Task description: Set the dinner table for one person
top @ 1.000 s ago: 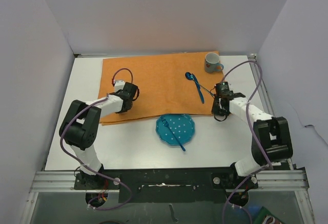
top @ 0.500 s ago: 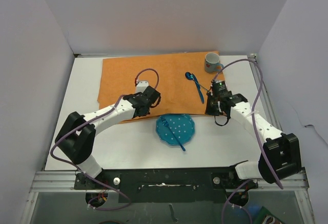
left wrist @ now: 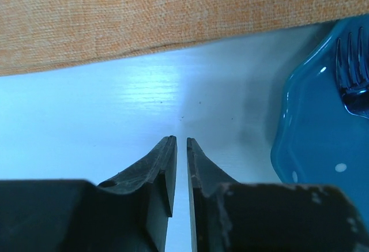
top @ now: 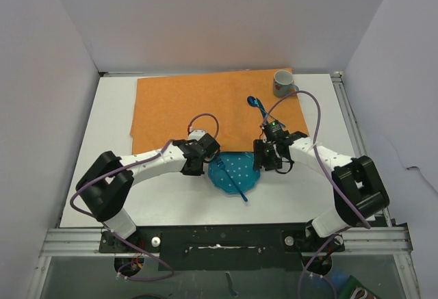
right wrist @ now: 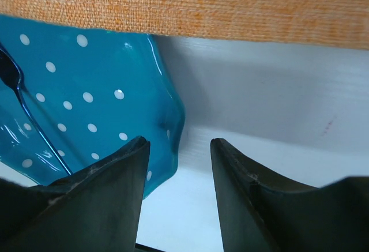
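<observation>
Fingers (left wrist: 157, 178) moved beside plate (top: 252, 176); dinner table (top: 171, 200) seemingly underneath.

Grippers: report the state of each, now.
Left gripper: fingers barely apart, holding nothing.
Right gripper: open over the edge of the blue plate, holding nothing.

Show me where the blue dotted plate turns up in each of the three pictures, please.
Top view: the plate sits low in the middle, just below the orange cloth.
Left wrist view: the plate shows only in part, at the right edge.
Right wrist view: the plate fills the left half.
Shared landmark: the cloth's near edge, which runs across the top of both wrist views.
</observation>
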`<state>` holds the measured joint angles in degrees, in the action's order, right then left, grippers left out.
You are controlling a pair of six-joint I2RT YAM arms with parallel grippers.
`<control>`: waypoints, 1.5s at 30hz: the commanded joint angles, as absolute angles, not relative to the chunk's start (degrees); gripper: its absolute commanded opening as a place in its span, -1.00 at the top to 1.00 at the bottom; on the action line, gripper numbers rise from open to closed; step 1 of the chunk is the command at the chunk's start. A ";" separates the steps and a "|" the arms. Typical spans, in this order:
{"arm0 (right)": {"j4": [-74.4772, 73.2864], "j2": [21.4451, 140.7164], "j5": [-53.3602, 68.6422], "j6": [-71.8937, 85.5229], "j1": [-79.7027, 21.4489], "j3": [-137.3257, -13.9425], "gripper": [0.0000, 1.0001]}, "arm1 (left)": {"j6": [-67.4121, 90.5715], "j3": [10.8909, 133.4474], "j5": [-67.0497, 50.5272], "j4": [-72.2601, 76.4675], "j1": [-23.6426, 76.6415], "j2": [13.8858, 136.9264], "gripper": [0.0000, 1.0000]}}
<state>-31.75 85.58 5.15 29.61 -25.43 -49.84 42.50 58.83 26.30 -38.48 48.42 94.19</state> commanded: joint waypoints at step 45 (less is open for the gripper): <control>-25.93 93.18 6.24 28.21 -29.07 -50.50 0.05 | 46.41 72.10 13.73 -27.59 61.20 102.29 0.69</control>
<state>-27.53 92.64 6.33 28.99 -28.60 -51.27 46.11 68.64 14.96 -29.69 60.49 101.21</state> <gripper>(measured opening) 0.470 0.149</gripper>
